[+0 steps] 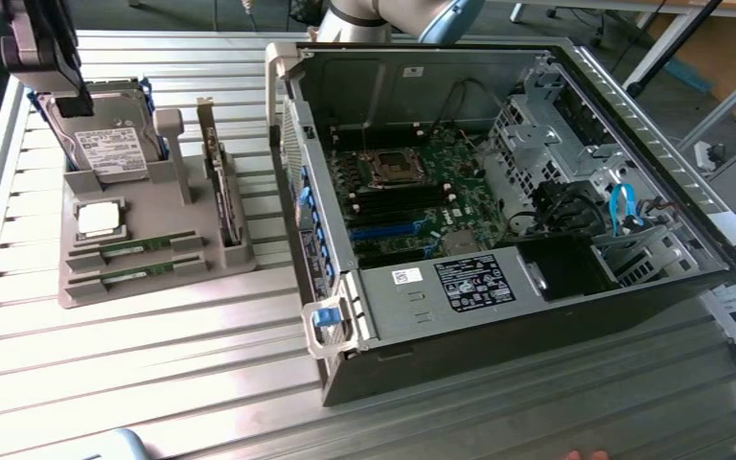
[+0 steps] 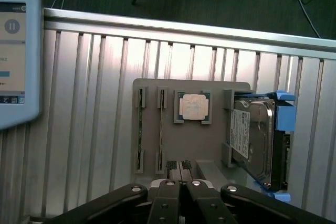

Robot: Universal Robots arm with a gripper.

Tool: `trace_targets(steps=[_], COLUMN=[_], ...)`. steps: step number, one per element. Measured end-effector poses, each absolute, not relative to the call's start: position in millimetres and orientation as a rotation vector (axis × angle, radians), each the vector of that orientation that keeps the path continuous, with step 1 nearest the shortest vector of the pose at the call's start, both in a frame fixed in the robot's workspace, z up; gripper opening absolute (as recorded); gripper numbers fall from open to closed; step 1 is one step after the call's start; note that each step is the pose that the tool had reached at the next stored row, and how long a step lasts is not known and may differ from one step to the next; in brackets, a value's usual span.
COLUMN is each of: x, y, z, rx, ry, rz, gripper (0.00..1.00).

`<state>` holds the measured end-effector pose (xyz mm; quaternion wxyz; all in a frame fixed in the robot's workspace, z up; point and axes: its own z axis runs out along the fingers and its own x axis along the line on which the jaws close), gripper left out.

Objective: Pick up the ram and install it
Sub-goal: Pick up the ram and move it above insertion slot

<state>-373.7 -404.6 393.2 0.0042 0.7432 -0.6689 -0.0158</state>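
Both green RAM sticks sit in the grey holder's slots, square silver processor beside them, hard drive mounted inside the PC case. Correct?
No. The silver hard drive stands in the grey holder, not inside the black PC case, as the exterior view shows. The green RAM sticks and square silver processor are as stated.

Ram sticks: two, ram stick one (image 1: 138, 247) and ram stick two (image 1: 130, 276). Processor chip (image 1: 100, 218): one. Hard drive (image 1: 110, 134): one. Expansion card (image 1: 221, 182): one. Gray holder tray (image 1: 150, 292): one. Open computer case (image 1: 394, 309): one.
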Motion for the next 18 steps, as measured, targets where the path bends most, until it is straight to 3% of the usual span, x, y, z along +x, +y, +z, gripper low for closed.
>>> trace_targets(steps=[18], x=[-373.8], y=[-404.7], z=[386.3], rx=[2.331], ry=[-2.096], rz=[-0.046], gripper=[0.11])
